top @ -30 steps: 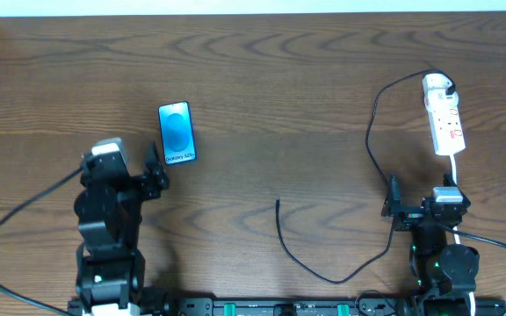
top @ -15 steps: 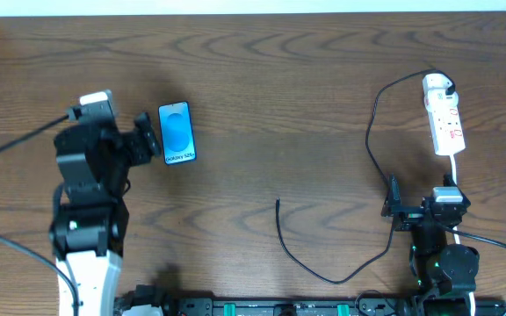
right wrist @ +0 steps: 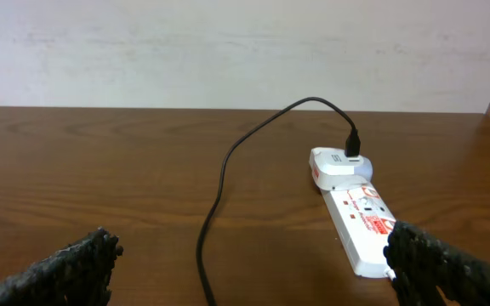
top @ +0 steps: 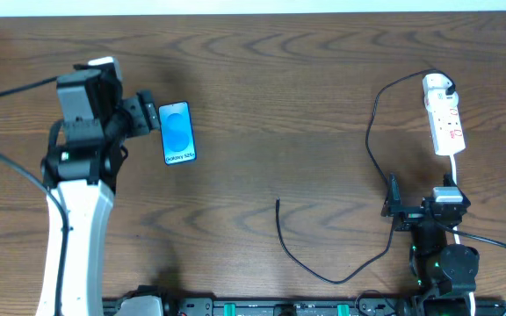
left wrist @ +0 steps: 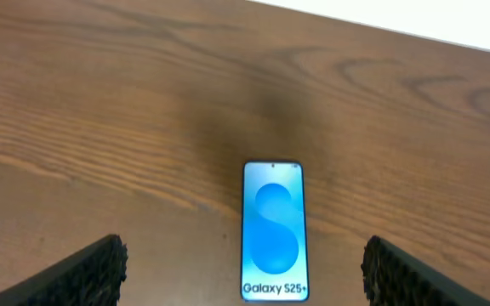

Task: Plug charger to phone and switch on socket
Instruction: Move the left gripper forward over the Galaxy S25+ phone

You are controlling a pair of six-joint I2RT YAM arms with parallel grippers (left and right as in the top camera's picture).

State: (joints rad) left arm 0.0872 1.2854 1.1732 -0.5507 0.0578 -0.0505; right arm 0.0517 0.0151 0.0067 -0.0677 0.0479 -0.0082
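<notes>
Wide apart and holding nothing: the left tool [top: 150, 117], out over the far-left part of the brown wooden surface [top: 262, 79], fingertips just beside the left edge of the phone [top: 177, 132]. Phone flat on the surface, screen up, bright blue with a round shape and black "Galaxy S25+" lettering at the near end. From the left wrist camera, phone centred between the two dark ridged fingers [left wrist: 92, 272], lettered end nearest the lens, no contact visible on either side.

Over at the far right: the socket [top: 446, 123], a narrow white strip with red markings, lying lengthwise away from the robot. Plugged in at its far end, a white adapter [top: 437, 86]; from its near end, a white cord [top: 456, 167] down toward the right arm. Switch position too small to tell.

Out of the adapter, the charger [top: 370, 132]: thin black cable arching left, then down the right side of the surface, looping along the near edge and rising to a small free plug [top: 278, 204] near the middle, well apart from the phone.

Fully spread and empty: the right tool [right wrist: 249, 268], low at the near right, facing the socket. In the right wrist view, cable running down between its fingers, nearer the left one, not gripped
</notes>
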